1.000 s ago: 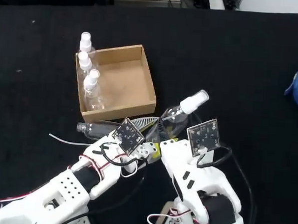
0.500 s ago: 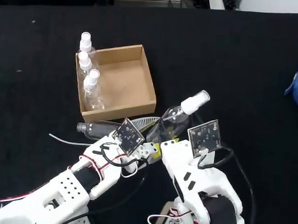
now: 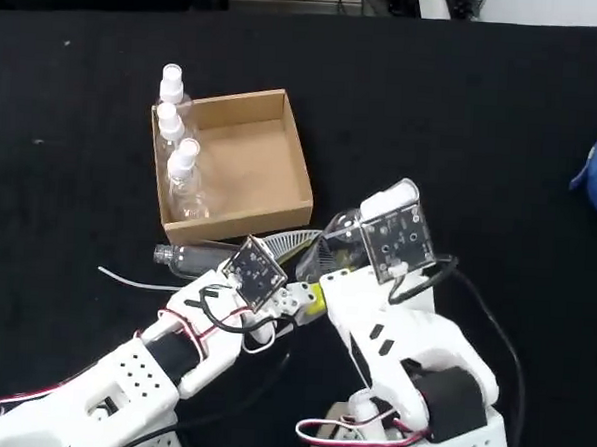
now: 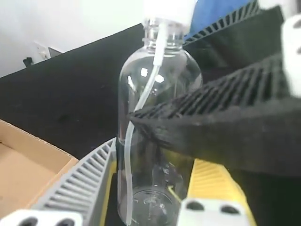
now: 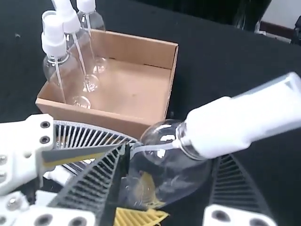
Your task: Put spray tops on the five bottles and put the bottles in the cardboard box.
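Your right jaws have swung up-frame over the bottle (image 3: 341,234); they stay part open, and only the left jaws clench it.

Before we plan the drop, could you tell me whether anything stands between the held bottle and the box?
Nothing visible does. The bottle is just outside a corner of the box. The three bottles inside stand along the wall farthest from it, leaving the nearer floor free.

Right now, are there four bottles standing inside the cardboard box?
No, only three bottles stand in the cardboard box, lined up along one wall.
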Controlling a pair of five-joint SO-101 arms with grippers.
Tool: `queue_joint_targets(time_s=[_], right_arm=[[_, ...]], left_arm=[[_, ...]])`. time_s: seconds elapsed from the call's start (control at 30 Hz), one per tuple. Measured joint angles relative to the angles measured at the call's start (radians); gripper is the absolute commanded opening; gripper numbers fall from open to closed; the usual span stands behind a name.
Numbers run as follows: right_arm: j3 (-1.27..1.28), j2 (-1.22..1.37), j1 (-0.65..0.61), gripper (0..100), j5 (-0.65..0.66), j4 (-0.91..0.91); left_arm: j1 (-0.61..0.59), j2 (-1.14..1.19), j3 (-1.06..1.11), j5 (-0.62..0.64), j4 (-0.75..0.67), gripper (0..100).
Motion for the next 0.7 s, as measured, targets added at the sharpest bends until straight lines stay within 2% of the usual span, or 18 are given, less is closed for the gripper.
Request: queue_joint_targets(time_s=[0.37,0.7], right_arm=[[0.006,-0.086,-0.003,22.9,0.002,0.084],[0.106,-0.13,-0.009,23.4,0.0,0.015]], left_arm=[[0.005,0.0,0.0,0.0,0.0,4],[-0.006,0.002,0.002,0.0,0.0,4]])
